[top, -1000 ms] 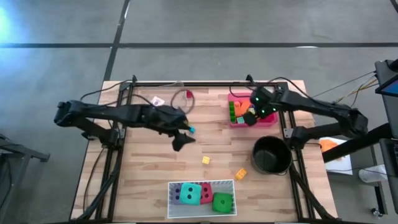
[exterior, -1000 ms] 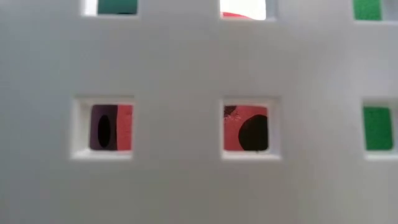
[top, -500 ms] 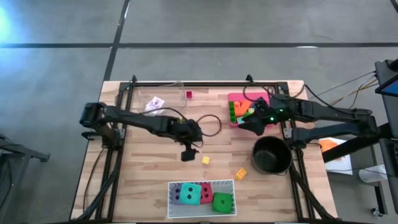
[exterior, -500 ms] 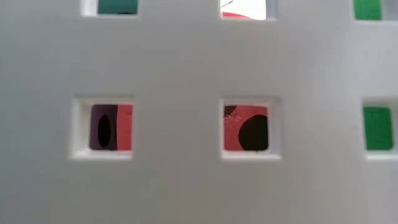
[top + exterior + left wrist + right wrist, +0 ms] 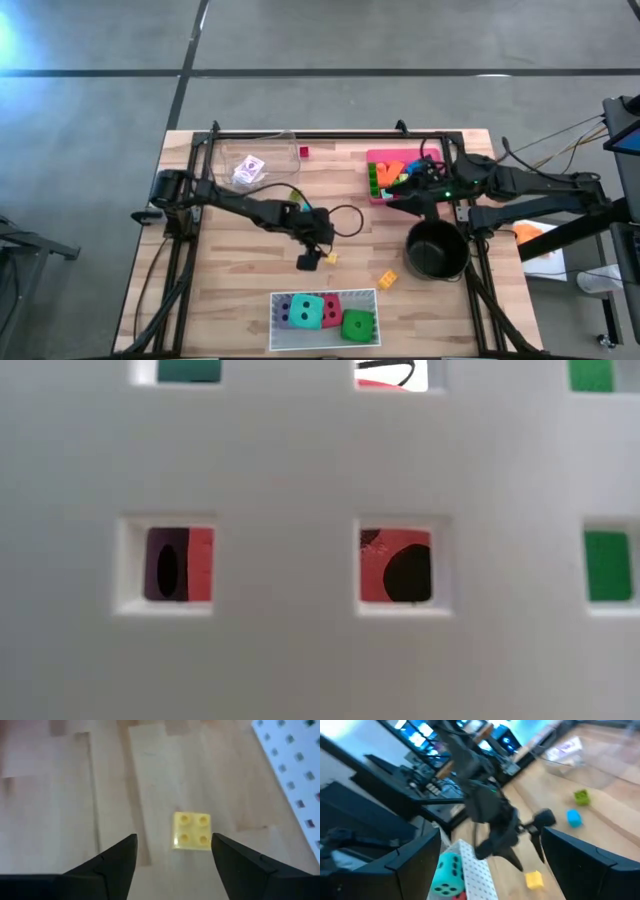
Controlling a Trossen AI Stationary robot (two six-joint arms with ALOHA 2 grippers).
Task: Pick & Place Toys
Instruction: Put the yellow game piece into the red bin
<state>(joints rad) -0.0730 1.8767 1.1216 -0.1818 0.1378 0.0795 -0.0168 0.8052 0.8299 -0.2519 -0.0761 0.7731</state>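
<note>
A small yellow block point(image 5: 191, 831) lies studs-up on the wooden table, left of its middle point(image 5: 331, 258). My left gripper point(image 5: 175, 857) is low over it and open, one finger on each side of the block with a gap to each; in the high view the left gripper point(image 5: 310, 260) sits just left of the block. My right gripper point(image 5: 495, 870) is open and holds nothing; it hangs by the pink tray's near edge point(image 5: 405, 197). An orange block point(image 5: 387, 279) lies near the pot. Soft dice point(image 5: 325, 312) sit in the white tray point(image 5: 276, 297).
A black pot point(image 5: 436, 250) stands at the right. The pink tray point(image 5: 412, 155) holds several blocks. A clear tray point(image 5: 268, 150) with a card sits far left, a red block point(image 5: 304, 152) beside it. The white tray's holed wall point(image 5: 300, 460) fills the low view.
My left gripper has come down and toward the table's near right, from beside the clear tray to the yellow block, rolling as it went. My right arm has risen by the pink tray, and its gripper has tipped up from pointing down.
</note>
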